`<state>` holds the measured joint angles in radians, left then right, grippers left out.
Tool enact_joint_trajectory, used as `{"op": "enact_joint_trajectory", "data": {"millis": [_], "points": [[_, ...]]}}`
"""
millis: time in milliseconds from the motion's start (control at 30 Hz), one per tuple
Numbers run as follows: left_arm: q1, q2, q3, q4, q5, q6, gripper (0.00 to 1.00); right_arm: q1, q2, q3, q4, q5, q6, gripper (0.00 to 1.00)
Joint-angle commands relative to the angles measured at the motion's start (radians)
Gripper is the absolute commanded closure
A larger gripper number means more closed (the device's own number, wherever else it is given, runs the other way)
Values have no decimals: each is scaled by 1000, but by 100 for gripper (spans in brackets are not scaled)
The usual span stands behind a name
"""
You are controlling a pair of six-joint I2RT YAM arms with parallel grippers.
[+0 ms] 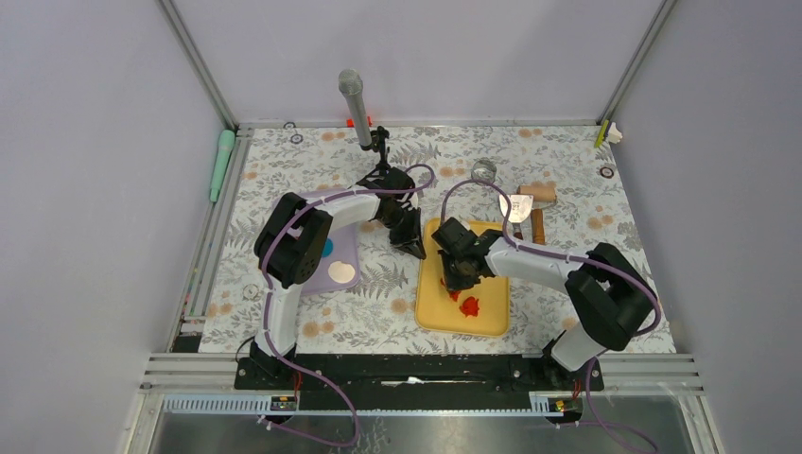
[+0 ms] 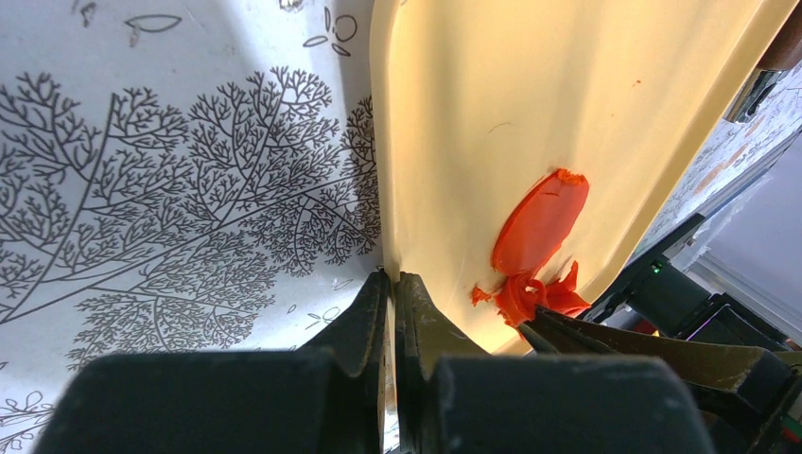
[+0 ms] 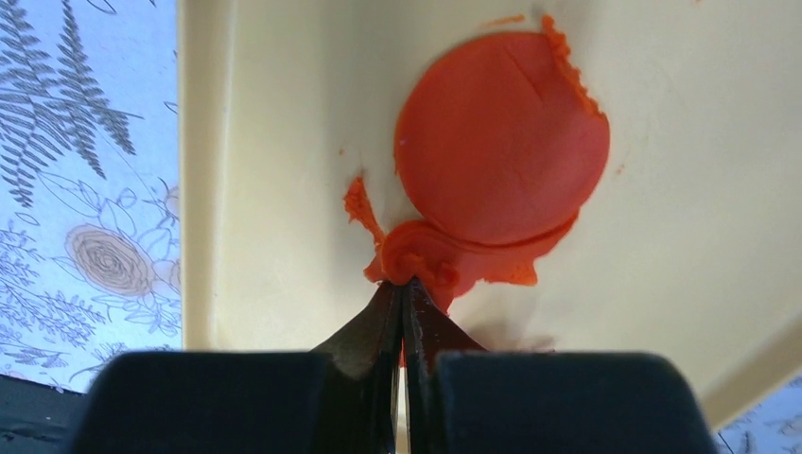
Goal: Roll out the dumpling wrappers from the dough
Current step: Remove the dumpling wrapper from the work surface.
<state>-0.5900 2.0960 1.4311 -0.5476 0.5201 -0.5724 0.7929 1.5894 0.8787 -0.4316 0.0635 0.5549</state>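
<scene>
Flowered cloth (image 1: 359,312) covers the table, with a yellow tray (image 1: 492,322) right of centre. One red wrapper (image 3: 501,142), flat and round with a ragged edge, lies on the near half of the tray. The right gripper (image 3: 402,288) is pinched tight on a crumpled clay scrap (image 3: 426,260) touching the wrapper's rim. The left gripper (image 2: 392,284) has its fingers together at the tray's left rim; whether they clamp it cannot be told.
</scene>
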Motion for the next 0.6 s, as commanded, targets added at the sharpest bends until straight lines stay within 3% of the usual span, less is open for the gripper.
{"op": "enact_joint_trajectory", "data": {"millis": [0,567], "points": [[13,18,22,14,-45,32,100,8,-45,-14,-173,42,-9,100],[13,20,21,14,-39,40,100,6,-96,-65,-208,113,20,100]]}}
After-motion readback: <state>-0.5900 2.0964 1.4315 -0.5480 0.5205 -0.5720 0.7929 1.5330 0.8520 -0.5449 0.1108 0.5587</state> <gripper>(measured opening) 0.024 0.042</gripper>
